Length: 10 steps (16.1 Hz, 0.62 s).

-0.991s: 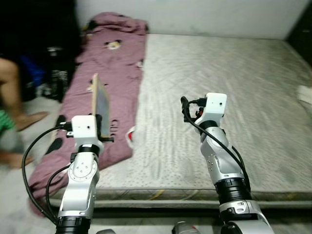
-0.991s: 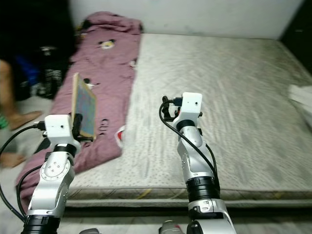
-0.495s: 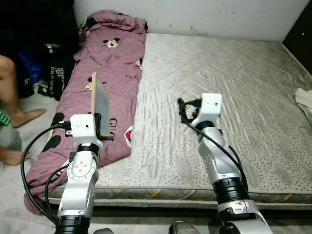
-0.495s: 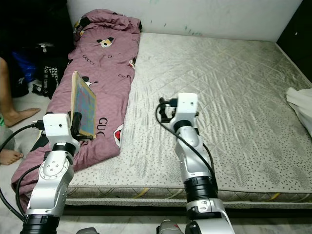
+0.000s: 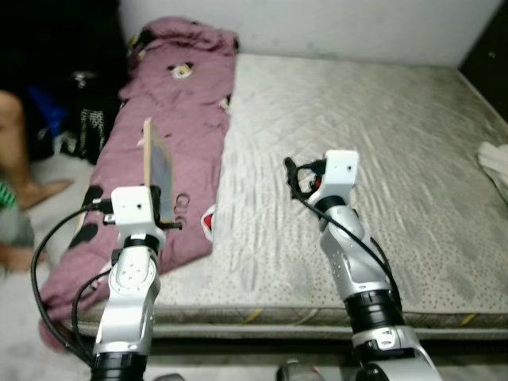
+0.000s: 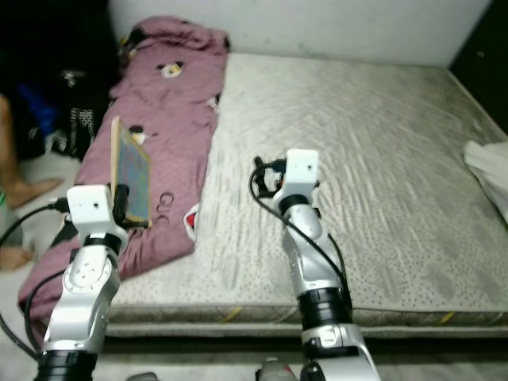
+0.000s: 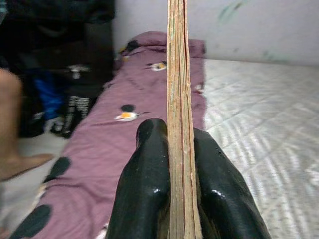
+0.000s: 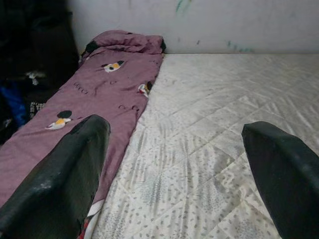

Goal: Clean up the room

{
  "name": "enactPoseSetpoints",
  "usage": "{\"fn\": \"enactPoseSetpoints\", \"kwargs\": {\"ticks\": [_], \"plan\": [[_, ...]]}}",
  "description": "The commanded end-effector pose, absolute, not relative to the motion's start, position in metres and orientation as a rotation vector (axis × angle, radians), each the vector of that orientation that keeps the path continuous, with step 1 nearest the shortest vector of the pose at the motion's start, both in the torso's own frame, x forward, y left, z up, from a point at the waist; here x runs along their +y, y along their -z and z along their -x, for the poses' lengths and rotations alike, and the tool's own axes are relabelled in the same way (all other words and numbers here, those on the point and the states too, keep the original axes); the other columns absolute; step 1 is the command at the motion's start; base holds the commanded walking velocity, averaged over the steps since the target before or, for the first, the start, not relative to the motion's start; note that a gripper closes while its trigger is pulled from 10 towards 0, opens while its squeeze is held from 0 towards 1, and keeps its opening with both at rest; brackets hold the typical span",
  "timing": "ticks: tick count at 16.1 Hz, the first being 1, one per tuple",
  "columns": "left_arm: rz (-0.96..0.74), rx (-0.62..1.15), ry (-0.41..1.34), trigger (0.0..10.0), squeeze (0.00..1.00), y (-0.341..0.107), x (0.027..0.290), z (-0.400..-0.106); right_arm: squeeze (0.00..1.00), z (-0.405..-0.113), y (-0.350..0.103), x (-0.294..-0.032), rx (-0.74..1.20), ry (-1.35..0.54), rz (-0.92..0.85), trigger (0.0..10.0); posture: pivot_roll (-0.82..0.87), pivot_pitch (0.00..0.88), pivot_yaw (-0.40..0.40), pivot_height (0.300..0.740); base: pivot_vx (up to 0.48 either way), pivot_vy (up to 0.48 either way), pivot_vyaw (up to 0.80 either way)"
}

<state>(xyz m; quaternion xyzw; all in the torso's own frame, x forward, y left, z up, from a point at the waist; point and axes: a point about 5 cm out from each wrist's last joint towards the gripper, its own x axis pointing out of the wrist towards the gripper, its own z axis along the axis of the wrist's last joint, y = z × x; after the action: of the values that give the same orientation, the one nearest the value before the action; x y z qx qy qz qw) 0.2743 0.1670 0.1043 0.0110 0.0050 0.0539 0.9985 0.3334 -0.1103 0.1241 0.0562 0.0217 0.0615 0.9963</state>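
My left gripper point(image 5: 165, 208) is shut on a thin book point(image 5: 156, 169) held upright on edge, its worn page edges point(image 7: 177, 99) clamped between the two black fingers point(image 7: 144, 174). It hangs over the left side of the mattress point(image 5: 381, 151), above a purple blanket point(image 5: 171, 103) with cartoon prints. My right gripper point(image 5: 292, 176) is raised over the middle of the mattress, open, with nothing between its fingers point(image 8: 65, 174).
A person's leg and foot point(image 5: 24, 151) are on the floor at the far left, beside dark bags point(image 5: 87, 111). A white cloth point(image 5: 496, 163) lies at the mattress's right edge. A wall point(image 5: 317, 24) runs behind the mattress.
The camera shifts slightly and the picture is blurred now. Both arms keep their poses, the book still held in the left gripper.
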Motion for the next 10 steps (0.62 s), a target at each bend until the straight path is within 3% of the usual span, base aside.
{"fn": "enactPoseSetpoints", "kwargs": {"ticks": [1, 3, 10], "plan": [[-0.009, -0.044, -0.09, 10.0, 0.0, -0.1178, 0.1646, -0.2774, 0.0, -0.3335, -0.1273, -0.1158, 0.034, -0.11, -0.117, 10.0, -0.07, 0.0, -0.027, 0.74, 0.0, 0.0, -0.8], [-0.001, -0.046, -0.077, 10.0, 0.0, -0.1185, 0.164, -0.2779, 0.0, -0.3342, -0.1285, -0.1163, 0.029, -0.109, -0.117, 10.0, -0.07, 0.0, -0.027, 0.74, 0.0, 0.0, -0.8], [0.004, -0.045, -0.059, 10.0, 0.0, -0.1184, 0.1621, -0.2792, 0.0, -0.3354, -0.1302, -0.116, 0.019, -0.11, -0.118, 10.0, -0.07, 0.0, -0.026, 0.74, 0.0, -0.04, 0.0]]}}
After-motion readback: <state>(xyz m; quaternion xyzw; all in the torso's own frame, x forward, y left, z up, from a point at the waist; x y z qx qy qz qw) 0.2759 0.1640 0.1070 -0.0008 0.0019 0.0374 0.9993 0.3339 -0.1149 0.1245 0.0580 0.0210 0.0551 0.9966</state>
